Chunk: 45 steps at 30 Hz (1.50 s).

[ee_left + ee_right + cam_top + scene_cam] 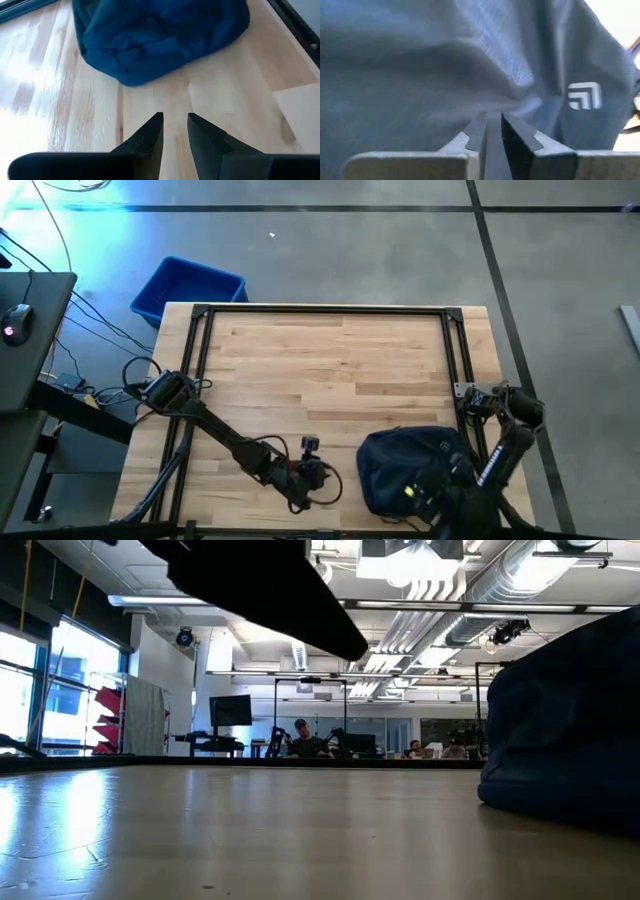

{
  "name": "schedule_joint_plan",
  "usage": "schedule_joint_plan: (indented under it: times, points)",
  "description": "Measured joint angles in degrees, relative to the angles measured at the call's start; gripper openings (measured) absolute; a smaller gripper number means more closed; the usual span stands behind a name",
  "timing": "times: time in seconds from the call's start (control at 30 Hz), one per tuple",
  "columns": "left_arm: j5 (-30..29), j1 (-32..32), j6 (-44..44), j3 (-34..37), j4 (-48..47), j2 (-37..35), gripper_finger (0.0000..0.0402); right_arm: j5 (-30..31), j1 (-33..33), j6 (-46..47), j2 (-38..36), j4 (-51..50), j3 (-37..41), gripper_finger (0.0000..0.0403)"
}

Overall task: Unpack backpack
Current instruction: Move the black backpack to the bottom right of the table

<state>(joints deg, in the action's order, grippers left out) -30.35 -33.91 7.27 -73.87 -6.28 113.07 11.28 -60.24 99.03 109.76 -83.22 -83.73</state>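
Backpack (405,470) lies on table (330,360), right fingers (480,131) pressing its fabric.

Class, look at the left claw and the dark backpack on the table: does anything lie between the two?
Nothing visible does. In the left wrist view only bare wooden table separates the left claw from the backpack. The right claw is already pressed into its fabric.

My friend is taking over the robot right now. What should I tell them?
Left pincer: slightly open, empty, low over the table, pointing at the backpack from beside it.
Right pincer: pressed into the backpack's fabric, fingers nearly closed; whether it pinches fabric cannot be told.
Backpack: at the table's near right edge, under the right arm.
Done: nothing is out on the table.
Left: open the backpack, take the contents out.
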Motion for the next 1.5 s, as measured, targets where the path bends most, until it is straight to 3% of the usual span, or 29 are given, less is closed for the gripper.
schedule_joint_plan:
  times: [0.2,0.43,0.57,0.83,0.97,1.17,1.3,1.5]
  points:
    - [2.2,2.0,-0.5,0.0,2.6,2.9,0.0067,-6.0,0.6,0.0,-0.7,6.5,6.2,0.0005]
    - [9.6,3.9,-3.7,0.0,9.5,6.1,0.0067,-8.6,-1.7,7.8,0.0,14.2,0.3,0.0000]
    - [10.1,4.1,-4.8,-0.1,9.8,6.4,0.0067,-8.9,-1.8,9.0,1.3,19.9,-0.2,0.0000]
    - [10.6,3.9,-4.8,0.0,11.1,6.7,0.0067,-8.8,-0.5,7.7,2.5,21.5,-0.2,0.0000]
    - [11.8,4.0,-5.2,-0.2,13.9,7.4,0.0067,-5.0,-0.6,7.4,2.4,25.4,-0.2,0.0000]
    - [14.0,4.9,-4.9,0.0,15.4,8.7,0.0067,-4.8,-0.4,5.5,2.7,25.9,-0.2,0.0000]
    - [12.8,4.1,-4.7,-0.1,14.6,7.8,0.0066,0.6,-1.7,4.6,2.0,22.8,-0.4,0.0000]
    - [17.9,4.1,-0.2,-0.8,7.4,-0.6,0.0041,10.8,-3.0,-2.8,-3.6,16.6,-2.8,0.0000]
